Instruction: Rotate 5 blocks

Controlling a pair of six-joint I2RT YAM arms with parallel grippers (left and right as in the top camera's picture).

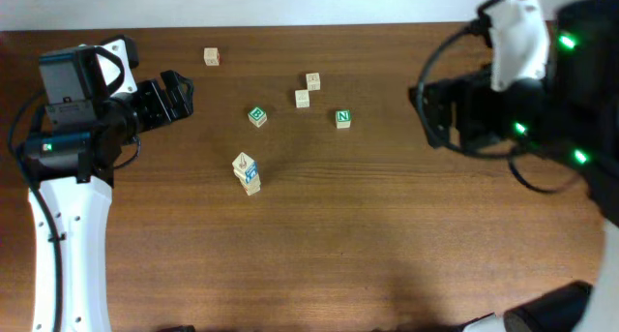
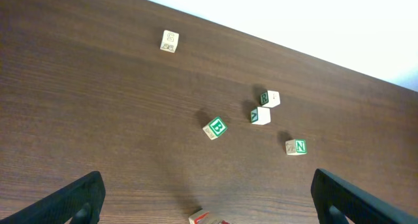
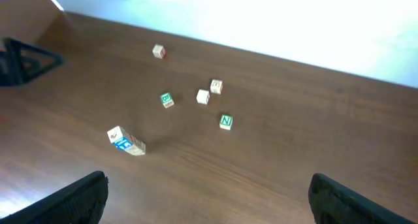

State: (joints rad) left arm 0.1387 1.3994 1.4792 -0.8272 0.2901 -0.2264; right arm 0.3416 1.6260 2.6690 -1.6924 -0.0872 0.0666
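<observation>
Overall level: even, diffuse indoor light; the table (image 1: 387, 235) reads mid-brown from overhead and darker in both wrist views.
Shadows: short, soft-edged patches beside the blocks (image 1: 303, 99).
Glare: the pale surface (image 3: 294, 21) beyond the table's far edge is washed out to white, its detail lost.
Point lights: green lamps (image 1: 567, 43) on the right arm glow with slight bloom.
Focus: the left wrist view is crisp, with the green B cube (image 2: 215, 127) legible; the right wrist view is hazier, its letters faint.
Foreground: the left gripper's fingers (image 2: 72, 201) and the right gripper's fingers (image 3: 65, 201) are dark, featureless silhouettes.
</observation>
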